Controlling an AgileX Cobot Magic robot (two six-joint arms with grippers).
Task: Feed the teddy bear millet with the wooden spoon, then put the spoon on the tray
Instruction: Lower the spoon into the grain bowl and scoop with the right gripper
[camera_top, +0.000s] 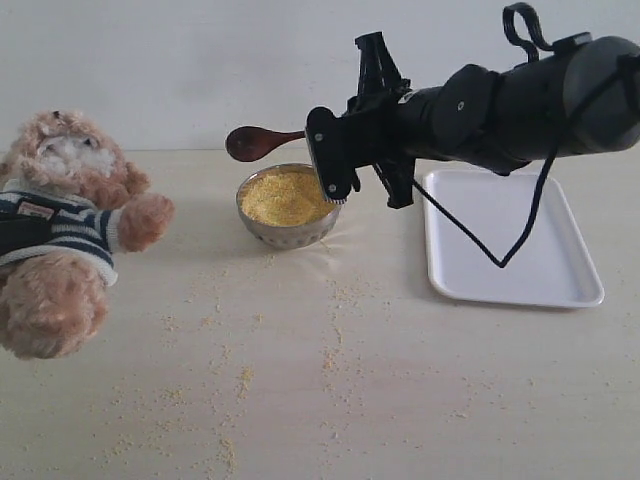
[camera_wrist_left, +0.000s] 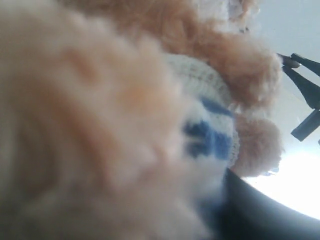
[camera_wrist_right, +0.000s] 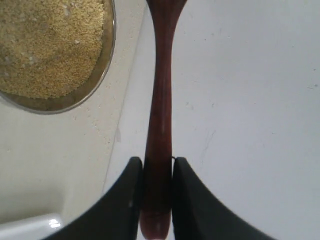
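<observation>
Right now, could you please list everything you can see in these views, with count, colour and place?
teddy bear: one, tan-pink with a navy-and-white striped shirt, far left, leaning back
metal bowl: one, silver, middle of the table
millet: one yellow heap filling the metal bowl
loose specks: many, yellow, scattered on the table in front of the bowl
wooden spoon: one, dark reddish-brown, held level in the air by the bowl, pointing toward the bear
tray: one, white, right of the bowl
table: one, pale beige
right claw: one, black, shut on the spoon's handle end
left claw: one, black, only an edge shows against the bear; open or shut unclear
</observation>
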